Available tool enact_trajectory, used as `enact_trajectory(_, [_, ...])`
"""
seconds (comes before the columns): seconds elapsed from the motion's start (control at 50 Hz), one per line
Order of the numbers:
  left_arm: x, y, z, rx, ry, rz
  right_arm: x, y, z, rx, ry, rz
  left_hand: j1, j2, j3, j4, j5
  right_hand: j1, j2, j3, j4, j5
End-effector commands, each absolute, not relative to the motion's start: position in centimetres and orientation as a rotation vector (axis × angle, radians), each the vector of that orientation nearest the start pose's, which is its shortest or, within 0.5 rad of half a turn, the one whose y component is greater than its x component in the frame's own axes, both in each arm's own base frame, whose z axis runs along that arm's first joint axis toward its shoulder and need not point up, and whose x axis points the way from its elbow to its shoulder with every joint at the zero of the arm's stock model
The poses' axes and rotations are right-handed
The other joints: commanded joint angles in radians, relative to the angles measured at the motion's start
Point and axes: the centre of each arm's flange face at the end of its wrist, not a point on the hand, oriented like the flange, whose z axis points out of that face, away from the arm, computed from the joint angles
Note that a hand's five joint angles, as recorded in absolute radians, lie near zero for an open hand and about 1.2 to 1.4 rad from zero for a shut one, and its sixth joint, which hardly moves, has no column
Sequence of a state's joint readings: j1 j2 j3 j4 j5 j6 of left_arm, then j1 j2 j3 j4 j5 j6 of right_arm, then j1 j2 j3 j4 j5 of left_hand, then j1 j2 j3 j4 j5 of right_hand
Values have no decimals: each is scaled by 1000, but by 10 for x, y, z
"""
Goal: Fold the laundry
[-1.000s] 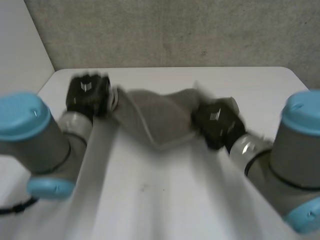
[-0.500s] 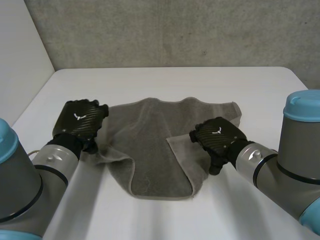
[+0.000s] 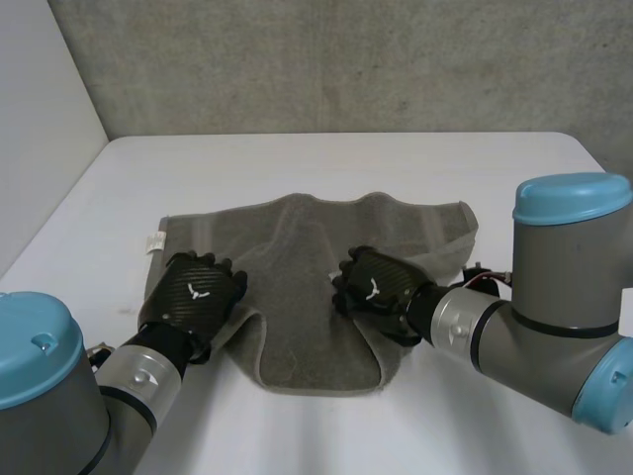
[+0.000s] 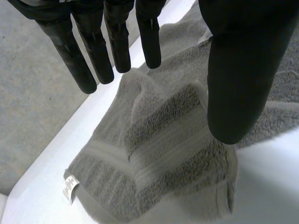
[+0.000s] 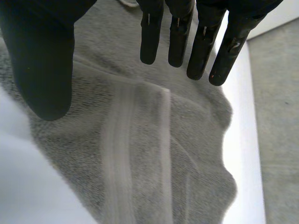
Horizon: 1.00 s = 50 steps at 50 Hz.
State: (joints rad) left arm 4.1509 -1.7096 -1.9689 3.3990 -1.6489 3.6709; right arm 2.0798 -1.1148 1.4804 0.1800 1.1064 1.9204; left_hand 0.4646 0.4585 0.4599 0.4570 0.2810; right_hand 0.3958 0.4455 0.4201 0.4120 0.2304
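Left hand point(image 3: 193, 297): fingers straight, thumb held wide apart, nothing in it. It hovers over the left near edge of the grey towel point(image 3: 297, 257). In the left wrist view the cloth beyond its fingertips is rucked into a ridge, and the corner with the white label point(image 4: 70, 190) lies past that, on the white table point(image 3: 297, 168).

The towel is not flat. Its far edge is spread wide, while the near part narrows to a tongue between the two hands, with both sides turned in.

Right hand point(image 3: 376, 287): also straight-fingered with the thumb apart, empty, sitting over the turned-in right flap point(image 3: 368, 341). The woven band point(image 5: 135, 154) runs under its palm. I can't tell whether either palm touches the cloth.

My read is that this is a regrasp or flatten step, not a fold yet. To do it well:
- Left: reach past the ridge and take the label corner, not the mid-edge, because a mid-edge pinch just drags the ruck along.
- Right: pinch only the top layer of the flap at its free corner. Taking both layers locks the bad fold in.
- Pull both corners outward together and low over the table, so the middle doesn't slide.
- Use the band as a squareness check before folding.

Main risk: terry is grippy and could bunch under a palm.
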Motion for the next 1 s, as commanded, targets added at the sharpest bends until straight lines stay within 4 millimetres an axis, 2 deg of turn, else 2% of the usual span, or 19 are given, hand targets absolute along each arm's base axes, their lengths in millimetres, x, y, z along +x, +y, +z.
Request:
enact_trajectory(0.02, [-247,-176,171,1159,2178,-1821,313,-201,160,-2343,1371,-1513,42,49,47,50,52,24,-26,0,8,15])
enact_trajectory(0.22, [-248,-179,161,1032,2318,-1856,313,-202,142,-2422,1311,-1465,45,51,50,53,54,36,-14,11,19,26])
enact_trajectory(0.32, [-250,-180,152,1046,2343,-1818,313,-203,138,-2427,1325,-1451,45,51,50,53,54,88,39,64,72,79])
enact_trajectory(0.36, [-250,-180,149,1050,2349,-1805,314,-208,140,-2428,1327,-1491,45,51,50,53,54,334,284,309,317,324])
enact_trajectory(0.38, [-250,-180,147,1051,2357,-1793,314,-208,140,-2428,1327,-1491,45,51,50,53,54,335,285,311,319,326])
enact_trajectory(0.42, [-250,-180,145,1053,2360,-1787,315,-220,148,-2416,1348,-1614,45,51,50,53,54,627,578,603,611,618])
enact_trajectory(0.44, [-249,-180,145,1049,2364,-1785,315,-220,148,-2415,1348,-1615,45,51,50,53,54,629,579,604,612,619])
enact_trajectory(0.46, [-249,-180,145,1049,2364,-1785,315,-226,152,-2406,1368,-1688,45,51,50,53,54,774,724,750,758,765])
enact_trajectory(0.48, [-249,-180,145,1045,2364,-1787,315,-226,152,-2406,1368,-1689,45,51,50,53,54,775,726,751,759,766])
enact_trajectory(0.52, [-249,-180,146,1044,2365,-1787,313,-232,162,-2342,1450,-1785,45,51,50,53,54,1000,950,975,983,990])
enact_trajectory(0.7, [-253,-180,141,1044,2350,-1811,307,-229,156,-2169,1631,-1730,54,60,59,62,63,1000,951,976,984,991])
enact_trajectory(0.78, [-253,-182,136,1027,2349,-1798,302,-223,151,-2057,1776,-1681,57,63,62,65,66,1000,951,976,984,991])
enact_trajectory(0.86, [-255,-174,134,1049,2352,-1785,298,-226,155,-1947,1885,-1698,60,66,65,68,69,1000,951,976,984,991])
enact_trajectory(0.9, [-257,-170,133,1071,2354,-1781,294,-228,158,-1831,1981,-1719,60,66,65,68,69,1000,951,976,984,991])
enact_trajectory(1.0, [-261,-161,132,1115,2351,-1781,290,-224,154,-1772,2055,-1695,60,66,65,68,69,1000,951,976,984,991])
